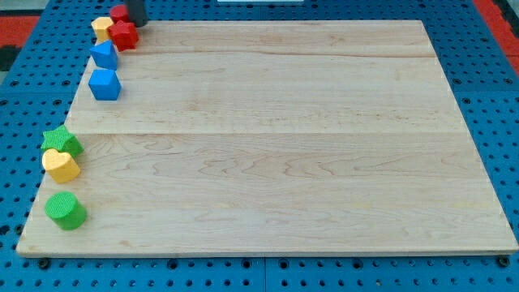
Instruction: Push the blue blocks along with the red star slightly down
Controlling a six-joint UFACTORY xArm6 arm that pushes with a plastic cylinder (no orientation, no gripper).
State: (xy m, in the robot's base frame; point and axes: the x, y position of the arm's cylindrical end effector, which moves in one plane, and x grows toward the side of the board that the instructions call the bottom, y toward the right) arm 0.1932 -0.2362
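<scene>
- Along the left edge of the worktop [292, 162], toward its bottom-left corner, stood a green cylinder [65, 210], a yellow heart-like block [61, 165] above it, and a green star [62, 141] touching the yellow one; none belonged to the job.
- Further up the same edge sat the blue blocks: a blue cube-like block [105, 84] and, just above and touching it, a blue pointed block [104, 55], its shape hard to make out.
- At the top-left corner the red star [123, 35] rested just above the upper blue one, with a small yellow block [101, 26] beside it on the left and another red block [120, 13] behind.
- My tip [137, 23] stood at the top edge just right of that rear red block and above the red star, probably so a downward stroke would drive star and blues as one column.
- There was no pincer on this rod, so neither released nor clenched applied.
</scene>
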